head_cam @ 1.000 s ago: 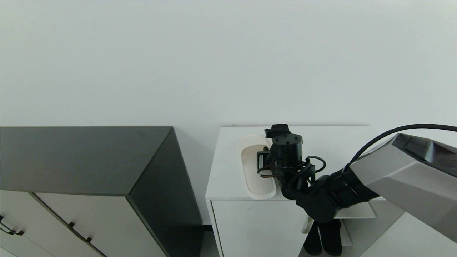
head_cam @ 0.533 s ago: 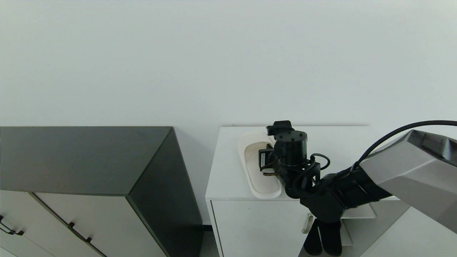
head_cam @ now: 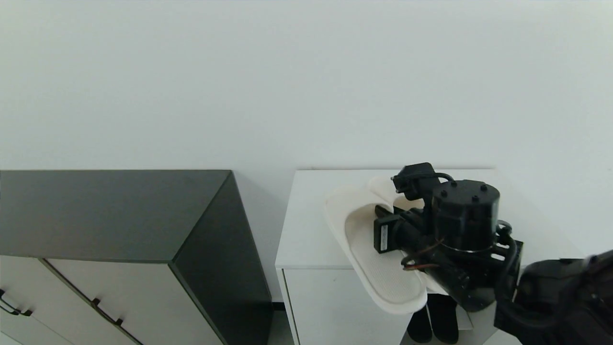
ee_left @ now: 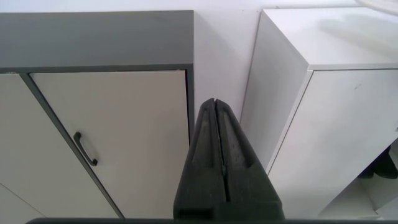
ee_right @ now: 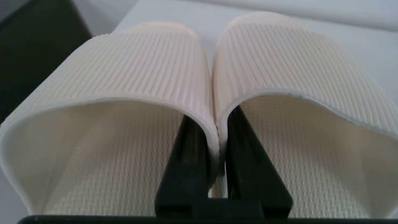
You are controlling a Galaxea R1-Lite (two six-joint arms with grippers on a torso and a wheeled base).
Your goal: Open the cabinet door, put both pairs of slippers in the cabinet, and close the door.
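While right claw (ee_right: pixel 216 134) clamps cream slippers (head_cam: pixel 383 273) lower right, black slippers (head_cam: pixel 433 321) look already inside cabinet (head_cam: pixel 306 230); stowing them and closing up remain. Left claw (ee_left: pixel 216 124) together.

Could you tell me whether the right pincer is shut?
Shut: the right pincer clamps the cream slippers by their adjoining straps.

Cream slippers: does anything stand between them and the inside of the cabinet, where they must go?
Nothing visible does. The right hand holds the cream slippers over the front edge of the cabinet, which stands open below them, with the black slippers already inside.
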